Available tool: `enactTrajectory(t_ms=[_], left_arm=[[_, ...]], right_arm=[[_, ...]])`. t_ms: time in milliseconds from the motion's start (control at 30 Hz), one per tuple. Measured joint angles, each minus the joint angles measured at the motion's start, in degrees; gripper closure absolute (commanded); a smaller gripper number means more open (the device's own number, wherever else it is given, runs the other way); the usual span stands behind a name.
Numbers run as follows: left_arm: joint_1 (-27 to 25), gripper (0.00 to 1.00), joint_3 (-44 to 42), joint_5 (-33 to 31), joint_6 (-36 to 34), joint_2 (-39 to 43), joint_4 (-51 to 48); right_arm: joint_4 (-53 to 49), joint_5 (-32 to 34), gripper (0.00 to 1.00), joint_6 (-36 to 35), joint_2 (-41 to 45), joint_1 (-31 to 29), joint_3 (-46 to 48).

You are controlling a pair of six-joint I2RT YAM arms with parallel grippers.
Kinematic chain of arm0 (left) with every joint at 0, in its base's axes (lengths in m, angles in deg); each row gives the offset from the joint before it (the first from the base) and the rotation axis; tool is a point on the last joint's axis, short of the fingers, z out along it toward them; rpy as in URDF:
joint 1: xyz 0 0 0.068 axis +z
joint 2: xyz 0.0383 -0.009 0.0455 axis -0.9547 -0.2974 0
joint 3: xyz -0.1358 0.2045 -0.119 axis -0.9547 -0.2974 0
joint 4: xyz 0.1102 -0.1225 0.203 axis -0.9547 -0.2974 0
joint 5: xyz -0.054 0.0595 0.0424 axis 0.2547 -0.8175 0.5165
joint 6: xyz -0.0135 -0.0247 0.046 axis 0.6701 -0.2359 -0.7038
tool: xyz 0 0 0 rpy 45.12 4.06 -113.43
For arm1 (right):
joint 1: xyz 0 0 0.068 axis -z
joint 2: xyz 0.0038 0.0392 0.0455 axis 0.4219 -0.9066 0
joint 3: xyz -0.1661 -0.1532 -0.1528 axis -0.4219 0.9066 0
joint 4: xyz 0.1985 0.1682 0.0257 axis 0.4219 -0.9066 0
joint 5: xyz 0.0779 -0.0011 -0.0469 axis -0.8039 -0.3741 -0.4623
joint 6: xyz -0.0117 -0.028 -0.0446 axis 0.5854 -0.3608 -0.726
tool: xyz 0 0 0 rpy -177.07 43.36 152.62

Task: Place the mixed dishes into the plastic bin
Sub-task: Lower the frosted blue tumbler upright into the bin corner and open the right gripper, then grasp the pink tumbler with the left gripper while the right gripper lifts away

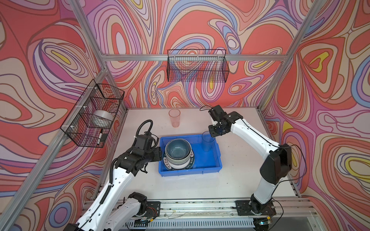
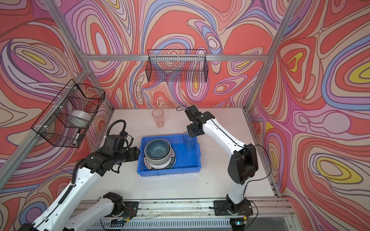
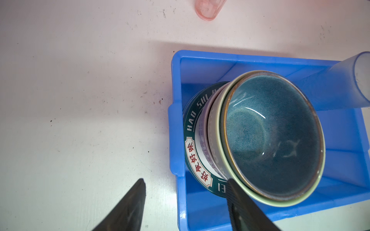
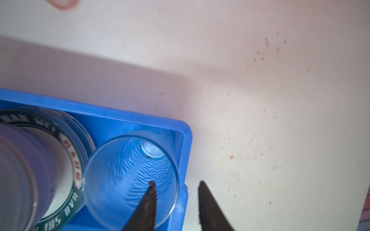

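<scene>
In the middle of the white table (image 1: 242,166), the blue bin (image 1: 214,162) held a stack of bowls (image 1: 177,149) on a lettered plate (image 1: 190,163) at its left end, and a blue cup (image 1: 208,143) upright in its far right corner. The right gripper (image 1: 212,133) hung over that cup, fingers parted, one inside the rim and one outside. The left gripper (image 1: 158,154) hung wide and empty at the bin's left wall. A pink cup (image 1: 174,118) stood on the table beyond the bin.
</scene>
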Motion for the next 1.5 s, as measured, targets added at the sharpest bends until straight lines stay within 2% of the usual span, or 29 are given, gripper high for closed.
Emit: enactTrajectory(t_ms=[167, 433, 500, 700, 933, 1000, 1267, 1500], left_arm=[[0.1, 0.35, 9.5, 0.1, -1.3, -8.9, 1.2], [1.1, 0.40, 28.0, -0.8, -4.0, -26.6, 3.6], [2.3, 0.44, 31.1, -0.2, -4.6, -30.7, 4.1], [6.5, 0.49, 40.6, 5.3, -5.9, -43.7, 4.9], [9.1, 0.53, 56.1, 11.6, -5.9, -58.6, 3.5], [9.5, 0.60, 60.3, 12.8, -5.9, -62.1, 2.4], [9.7, 0.61, 75.5, 15.1, -5.9, -73.4, -3.9], [9.7, 0.63, 76.5, 15.4, -4.8, -75.4, -6.1]], right_arm=[[5.8, -3.3, 0.39, -1.2, 12.2, 0.1, 7.2], [11.4, -11.7, 0.39, -0.8, 18.2, 0.2, 18.3], [12.7, -14.9, 0.41, -0.3, 20.0, 0.2, 21.5], [16.7, -24.7, 0.42, 0.7, 25.9, 0.2, 27.3], [18.3, -29.9, 0.40, 1.0, 29.5, 0.2, 30.1], [18.3, -30.9, 0.40, 1.1, 29.9, 0.2, 30.6], [17.9, -32.8, 0.39, 1.5, 32.3, 0.2, 34.3], [19.5, -34.5, 0.40, 3.3, 32.5, 0.2, 36.5]])
